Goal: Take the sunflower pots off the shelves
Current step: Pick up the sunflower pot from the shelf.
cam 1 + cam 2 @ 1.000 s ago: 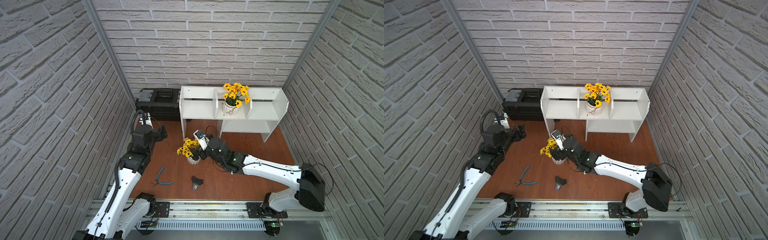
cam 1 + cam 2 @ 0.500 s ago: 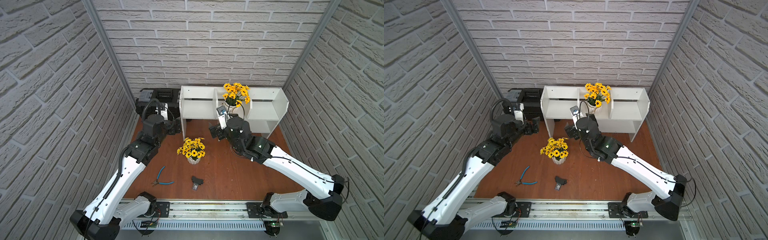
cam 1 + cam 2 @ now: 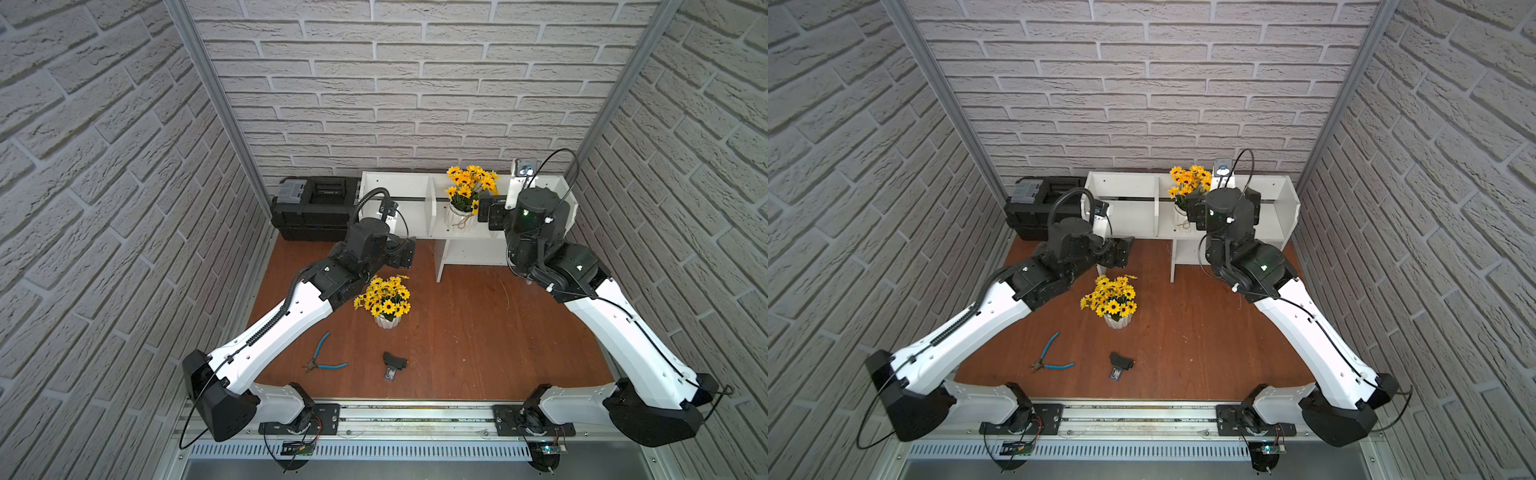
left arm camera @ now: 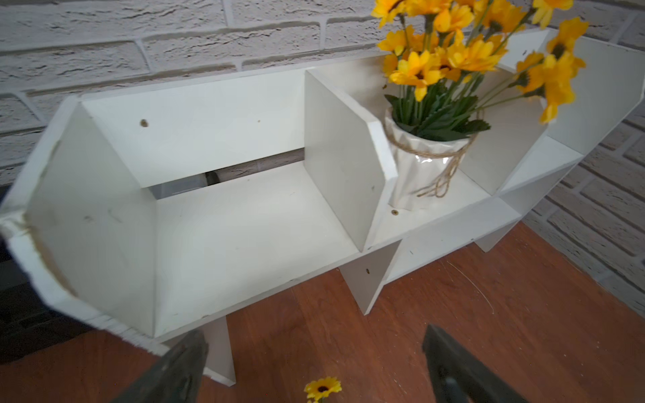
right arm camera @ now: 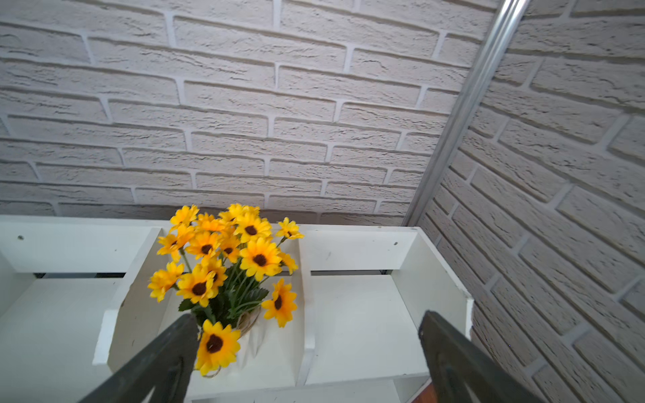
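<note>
Since the ribbed pot (image 3: 386, 322) stands upright on the brown table (image 3: 478, 332), I judge half the job is done. The step in hand is the reach for the pot left on the shelves (image 3: 399, 199).

Nearest the rail lie blue pliers (image 3: 322, 357) and a small black piece (image 3: 392, 365), both apart from the ribbed pot. My left gripper (image 4: 314, 366) hangs just past that pot and faces the shelves' empty end compartment. Its fingers are spread wide and hold nothing.

Farther back, the twine pot (image 4: 419, 164) stands upright in the middle upper compartment, between two dividers. My right gripper (image 5: 309, 315) hovers close in front of it, fingers spread wide and empty. In the right wrist view one finger crosses a low flower; I cannot tell whether they touch. The pot sits nearer that finger than the midpoint.

I judge the next move calls for centring on the pot and dropping below the blooms to the ceramic body. Then I close, and lift clear of the dividers.

A black toolbox (image 3: 316, 208) sits beside the shelves at the back wall.
</note>
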### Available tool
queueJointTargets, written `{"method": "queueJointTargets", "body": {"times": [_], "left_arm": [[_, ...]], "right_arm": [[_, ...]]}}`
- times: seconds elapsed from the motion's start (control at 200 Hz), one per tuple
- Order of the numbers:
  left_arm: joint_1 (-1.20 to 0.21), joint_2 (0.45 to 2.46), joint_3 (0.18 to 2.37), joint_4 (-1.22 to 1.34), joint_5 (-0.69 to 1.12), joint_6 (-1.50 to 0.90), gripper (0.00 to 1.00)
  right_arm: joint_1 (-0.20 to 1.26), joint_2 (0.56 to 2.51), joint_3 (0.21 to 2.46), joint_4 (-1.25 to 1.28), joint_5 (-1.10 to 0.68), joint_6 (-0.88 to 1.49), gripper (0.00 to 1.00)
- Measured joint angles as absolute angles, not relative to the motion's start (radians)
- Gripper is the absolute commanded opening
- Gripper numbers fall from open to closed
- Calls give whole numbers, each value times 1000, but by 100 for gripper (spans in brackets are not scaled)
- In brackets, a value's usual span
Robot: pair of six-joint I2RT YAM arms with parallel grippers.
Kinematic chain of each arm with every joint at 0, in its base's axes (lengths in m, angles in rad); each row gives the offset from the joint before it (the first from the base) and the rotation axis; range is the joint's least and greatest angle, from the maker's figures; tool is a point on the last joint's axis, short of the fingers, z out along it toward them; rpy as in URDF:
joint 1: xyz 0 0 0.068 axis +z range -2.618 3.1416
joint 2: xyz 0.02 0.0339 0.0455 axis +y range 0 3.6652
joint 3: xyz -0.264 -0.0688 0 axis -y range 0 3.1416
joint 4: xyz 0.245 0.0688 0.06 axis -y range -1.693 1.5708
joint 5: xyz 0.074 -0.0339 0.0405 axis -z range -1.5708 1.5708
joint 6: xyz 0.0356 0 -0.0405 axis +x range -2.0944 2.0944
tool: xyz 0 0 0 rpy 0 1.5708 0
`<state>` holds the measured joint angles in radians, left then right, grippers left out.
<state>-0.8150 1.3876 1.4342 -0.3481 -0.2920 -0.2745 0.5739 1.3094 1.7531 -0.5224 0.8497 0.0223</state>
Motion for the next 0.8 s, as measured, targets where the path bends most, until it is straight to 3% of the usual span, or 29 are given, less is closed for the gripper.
{"method": "queueJointTargets", "body": {"times": [0.34,0.625,0.8], "left_arm": [[-974,1563,1627,-344,-314,-266,98],[-988,1668,1637,-281,-340,-262,98],[-989,1739,1645,-238,-340,-282,92]], "right_arm": [[503,1304,1838,-653,860,41,100],[438,1150,1610,-695,860,94,100],[434,1062,1530,-717,858,132,100]]}}
